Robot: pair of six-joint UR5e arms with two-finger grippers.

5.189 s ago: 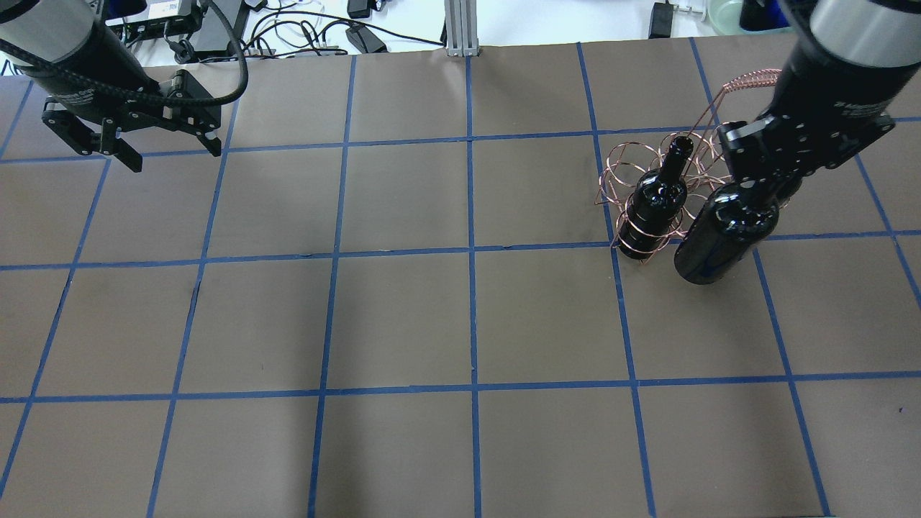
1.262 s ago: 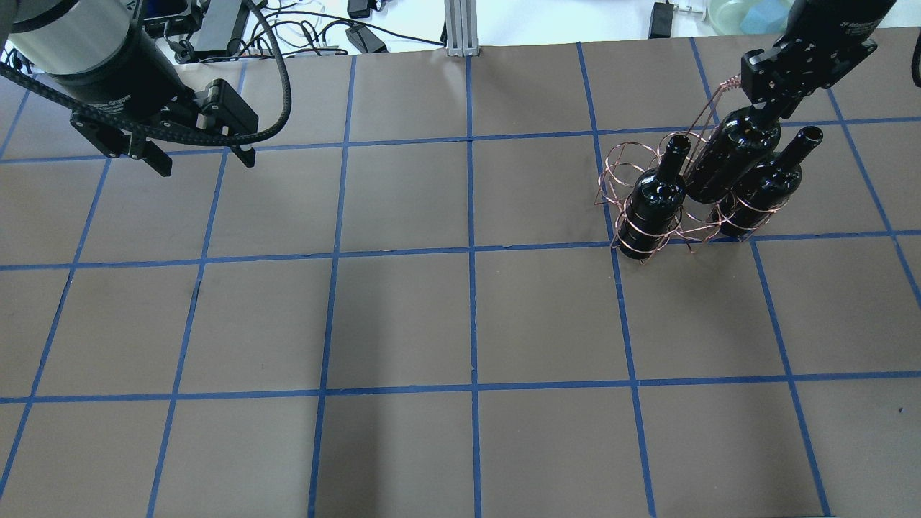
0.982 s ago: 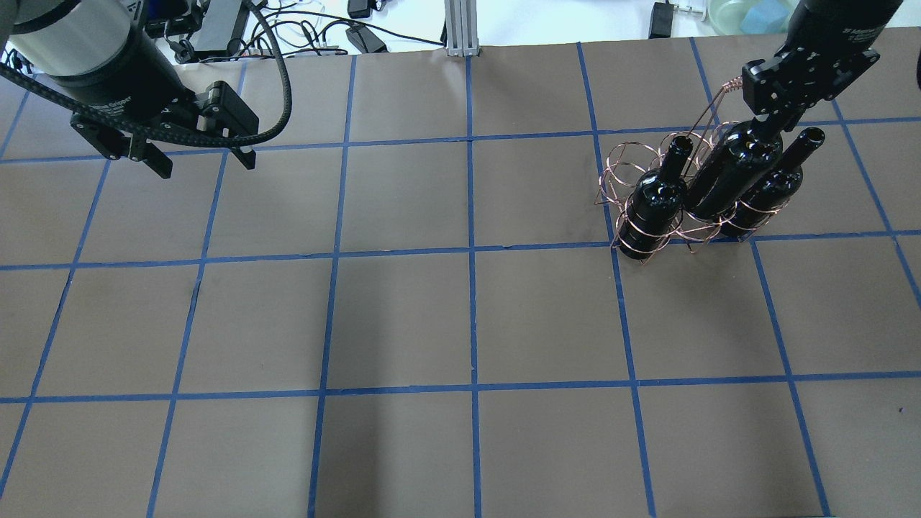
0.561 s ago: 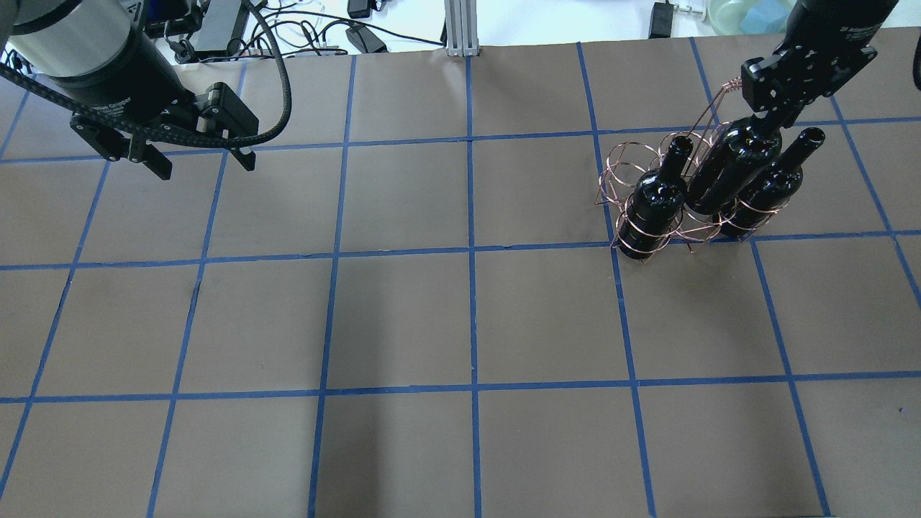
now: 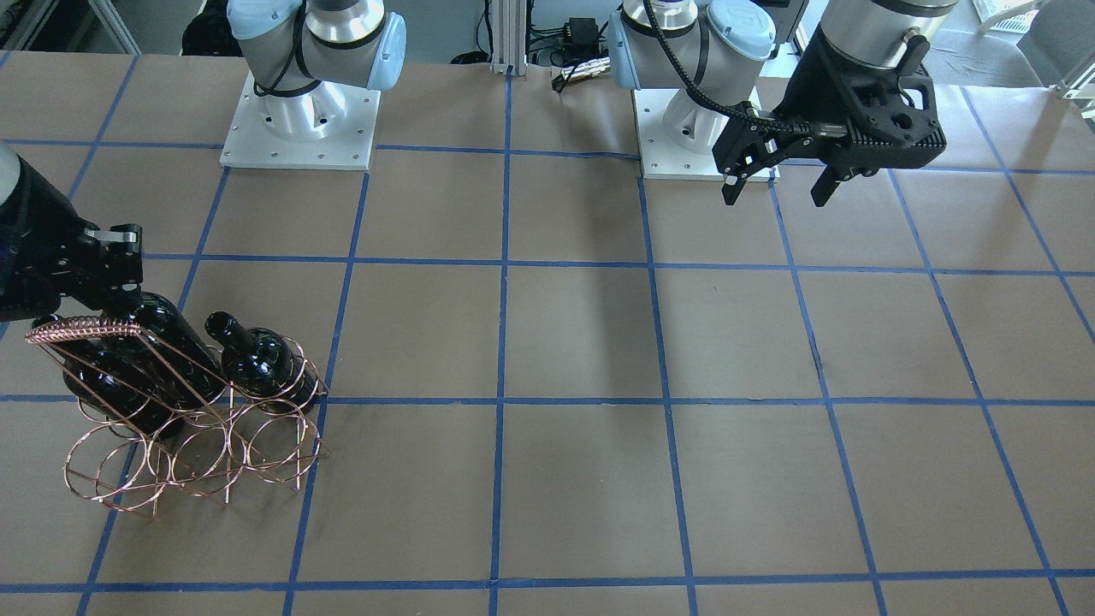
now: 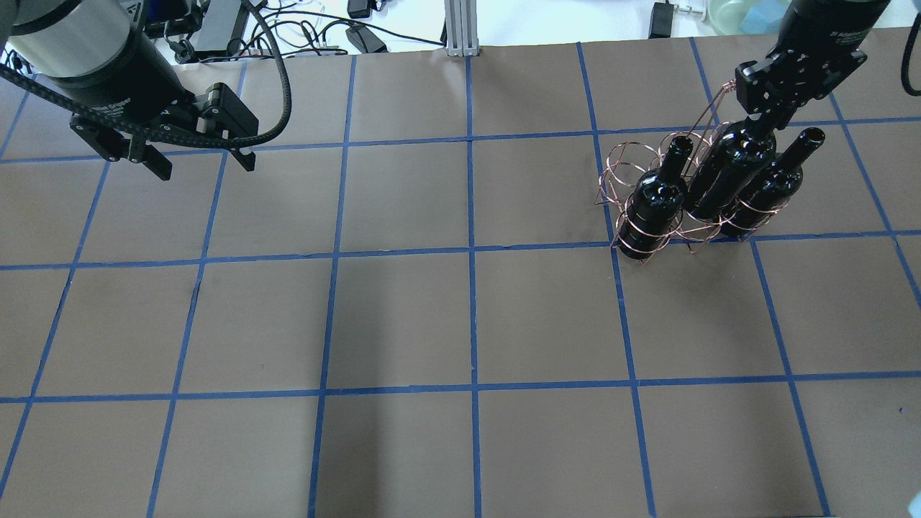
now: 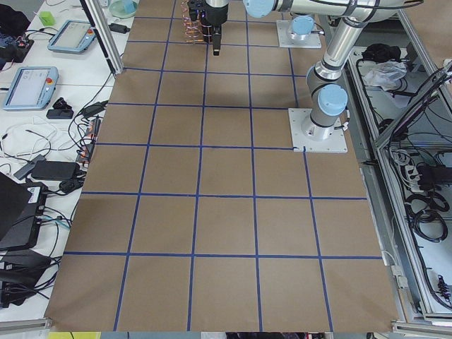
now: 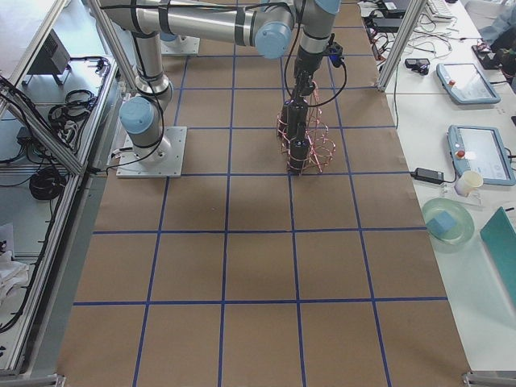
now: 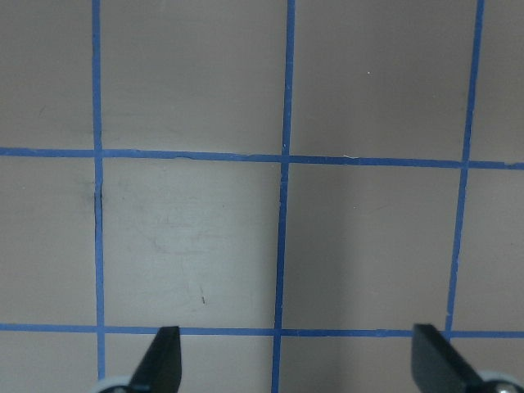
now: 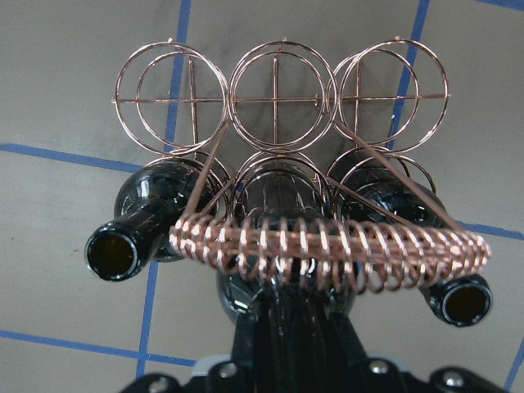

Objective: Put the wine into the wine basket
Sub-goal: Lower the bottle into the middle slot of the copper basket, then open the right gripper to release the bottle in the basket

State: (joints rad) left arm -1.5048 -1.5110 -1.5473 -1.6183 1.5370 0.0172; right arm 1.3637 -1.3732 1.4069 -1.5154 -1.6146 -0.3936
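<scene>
At the far left of your overhead view, the left gripper (image 6: 206, 167) hangs above the table (image 6: 403, 316) with its jaws spread wide. The left wrist camera shows only paper between its fingertips (image 9: 164, 364). White lettering runs along both gripper bodies, too small for you to read.

The table is covered in brown paper, squared off by blue tape (image 6: 471, 252). A broad stretch of that paper lies between the left gripper and the work on the right. Past the far edge you can see a white bench with cables (image 6: 302, 29) and an aluminium post (image 6: 456, 25).

In the far right part of the table stands the wine basket (image 6: 624, 164), copper wire rings in two rows of three, well apart from the left gripper. The row on the robot's side holds three glossy dark bottles. The wine (image 6: 730, 176) sits in the middle ring, close between the left-hand bottle (image 6: 656, 201) and the right-hand bottle (image 6: 770, 188), both with open mouths. The rings on the operators' side show table paper through them.

The right gripper (image 6: 761, 126) stands over the wine with its jaws clamped on the neck. The coiled handle (image 10: 327, 246) crosses just beside that neck in the right wrist view. You cannot tell whether the wine's base touches the table. The basket sits nearer the table's right and far edges than its centre.
</scene>
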